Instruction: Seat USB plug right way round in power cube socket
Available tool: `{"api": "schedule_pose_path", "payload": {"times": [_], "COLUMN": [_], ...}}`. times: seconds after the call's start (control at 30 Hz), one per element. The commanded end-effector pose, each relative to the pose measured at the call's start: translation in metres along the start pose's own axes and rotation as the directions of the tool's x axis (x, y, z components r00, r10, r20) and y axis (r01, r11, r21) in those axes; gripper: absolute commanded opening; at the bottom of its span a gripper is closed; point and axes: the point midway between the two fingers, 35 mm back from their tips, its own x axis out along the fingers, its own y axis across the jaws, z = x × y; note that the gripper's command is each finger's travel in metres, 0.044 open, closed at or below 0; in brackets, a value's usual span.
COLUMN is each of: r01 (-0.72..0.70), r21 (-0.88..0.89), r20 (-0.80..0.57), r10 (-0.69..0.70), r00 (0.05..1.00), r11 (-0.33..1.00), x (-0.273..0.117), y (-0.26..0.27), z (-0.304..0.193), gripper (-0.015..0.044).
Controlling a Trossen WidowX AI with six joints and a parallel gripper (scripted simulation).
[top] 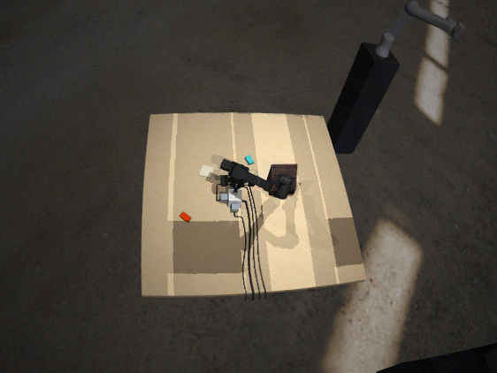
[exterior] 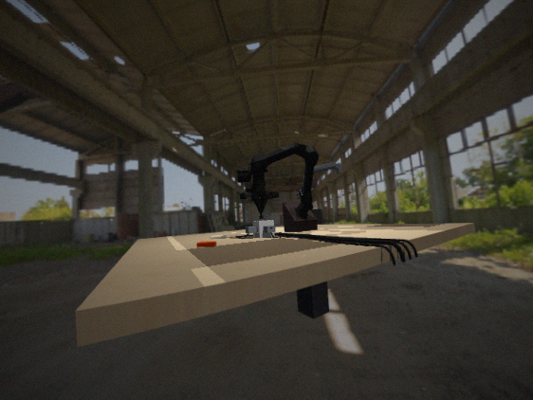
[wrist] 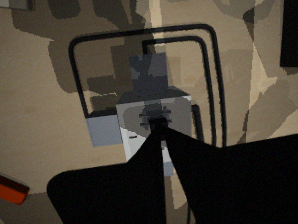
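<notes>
The pale power cube (top: 234, 194) (exterior: 264, 228) (wrist: 131, 149) stands on the table, upright. The small black USB plug (wrist: 158, 121) stands in the socket on its top; only its upper part shows in the wrist view, above the dark socket marks. My gripper (exterior: 261, 216) (wrist: 161, 134) points straight down over the cube and is shut on the plug, the fingertips close together. The fingers hide the plug's near side. How deep it sits and which way round it is cannot be told.
Grey-blue plugs (top: 224, 197) (wrist: 149, 75) stick out of the cube's sides, with black cables (top: 250, 239) (wrist: 214, 90) looping round it and over the table's front edge. A red block (top: 185, 216) (exterior: 207, 244) (wrist: 14, 192), a cyan block (top: 249, 159) and a cream square (top: 206, 171) lie around.
</notes>
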Motion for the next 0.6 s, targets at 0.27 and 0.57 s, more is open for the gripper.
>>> {"api": "schedule_pose_path", "payload": {"times": [0.27,0.57], "r01": [-0.001,-0.001], "r21": [-0.008,-0.008], "r20": [0.005,0.005], "r10": [0.001,0.001], "r00": [1.0,1.0], "r11": [1.0,1.0], "x": [-0.009,-0.015], "y": [0.001,0.001], "z": [0.0,0.0], "gripper": [0.0,0.0]}}
